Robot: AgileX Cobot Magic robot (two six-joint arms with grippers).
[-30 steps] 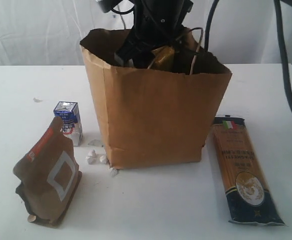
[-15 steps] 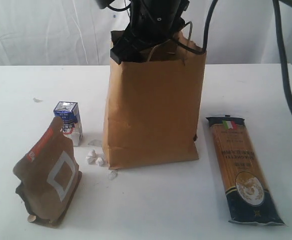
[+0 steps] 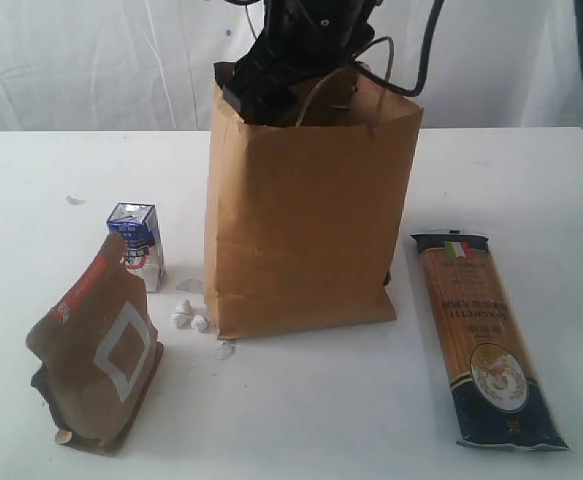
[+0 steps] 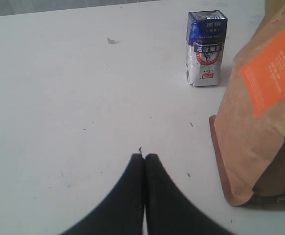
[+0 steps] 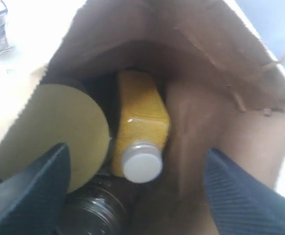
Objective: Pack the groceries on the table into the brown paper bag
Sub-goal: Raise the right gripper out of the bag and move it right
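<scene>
Inside brown paper bag point(image 3: 311, 210), right pincer point(image 5: 136, 150) agape; left pincer point(image 4: 144, 157) closed; pasta pack point(image 3: 483, 340), Italian flag

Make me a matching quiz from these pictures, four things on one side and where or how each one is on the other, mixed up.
1 yellow-grain bottle
2 long pasta pack
3 small blue-white carton
4 left hand

A upright on the table
B inside the brown paper bag
C shut
D lying flat on the table

Pairs: 1-B, 2-D, 3-A, 4-C
</scene>
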